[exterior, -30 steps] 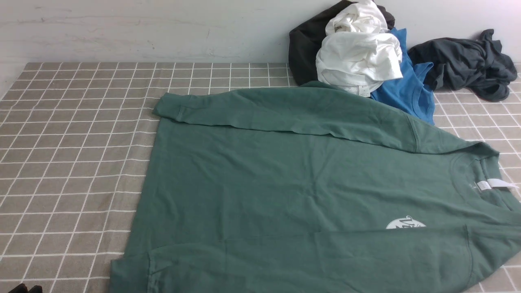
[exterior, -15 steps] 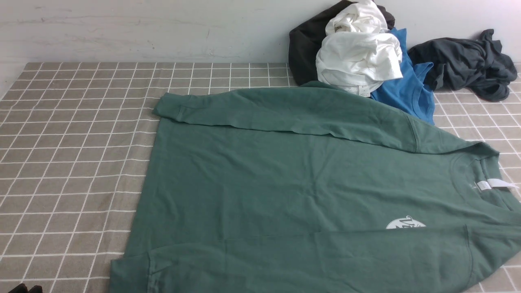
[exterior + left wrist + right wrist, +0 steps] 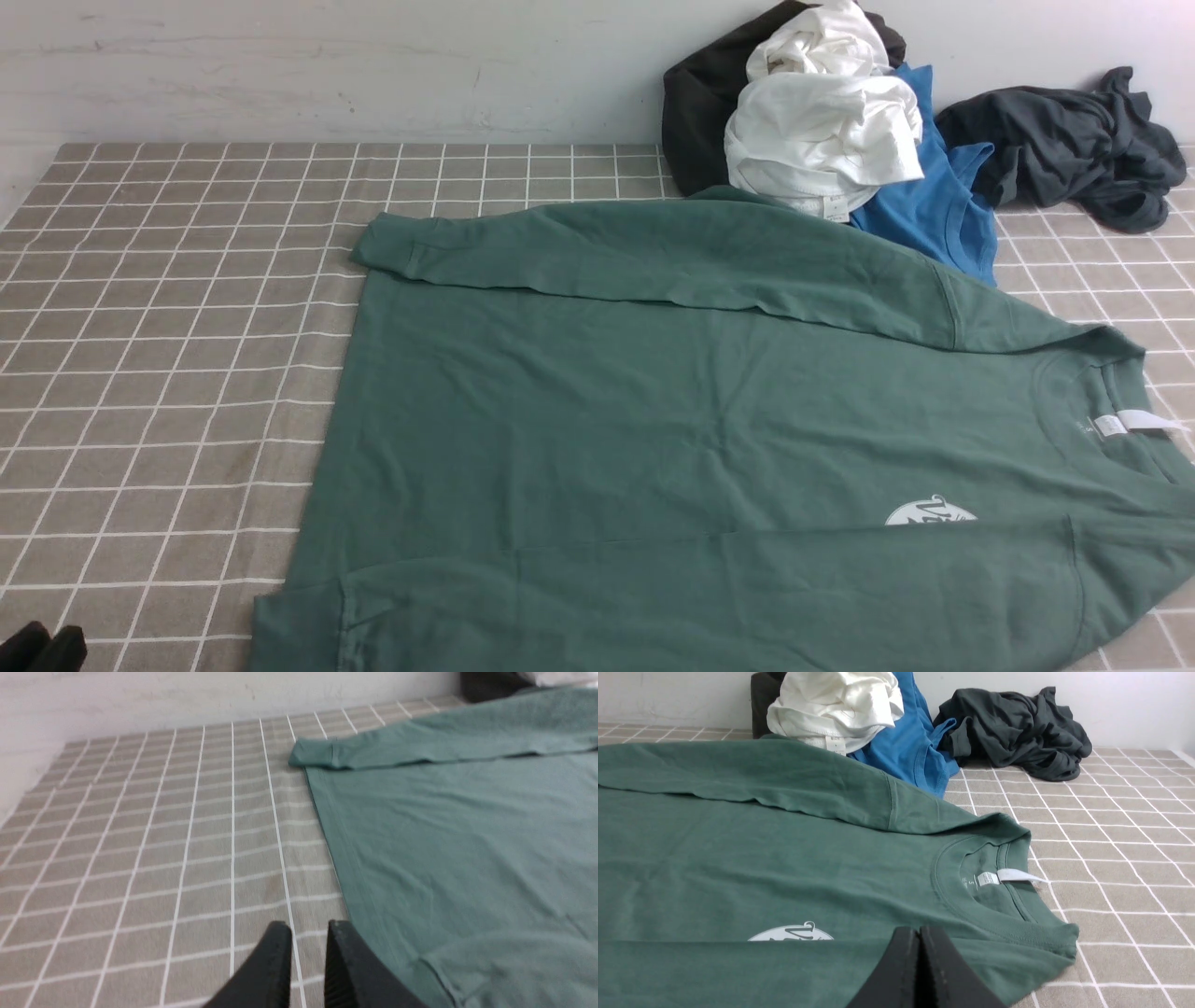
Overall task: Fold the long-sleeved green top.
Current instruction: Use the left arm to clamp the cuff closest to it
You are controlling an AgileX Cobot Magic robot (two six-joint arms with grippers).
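The green long-sleeved top (image 3: 653,420) lies flat on the checked tablecloth, neck to the right, hem to the left. Both sleeves are folded in along the body; the far cuff (image 3: 387,247) and the near cuff (image 3: 299,635) lie by the hem. The white chest print (image 3: 929,513) is half covered by the near sleeve, and the white neck label (image 3: 1144,422) shows. My left gripper (image 3: 42,649) is at the near left corner, slightly open and empty, over the cloth (image 3: 308,926) beside the hem (image 3: 336,868). My right gripper (image 3: 920,930) is shut and empty, well above the near sleeve by the collar (image 3: 994,919).
A pile of clothes lies at the back right against the wall: a white garment (image 3: 822,131), a black one (image 3: 695,112), the bright blue shirt (image 3: 934,205) touching the top's far shoulder, and the dark grey garment (image 3: 1074,149). The checked tablecloth (image 3: 168,327) spreads left of the top.
My left gripper's tips have come a little further into the front view's near left corner. The top and the clothes pile have not moved.
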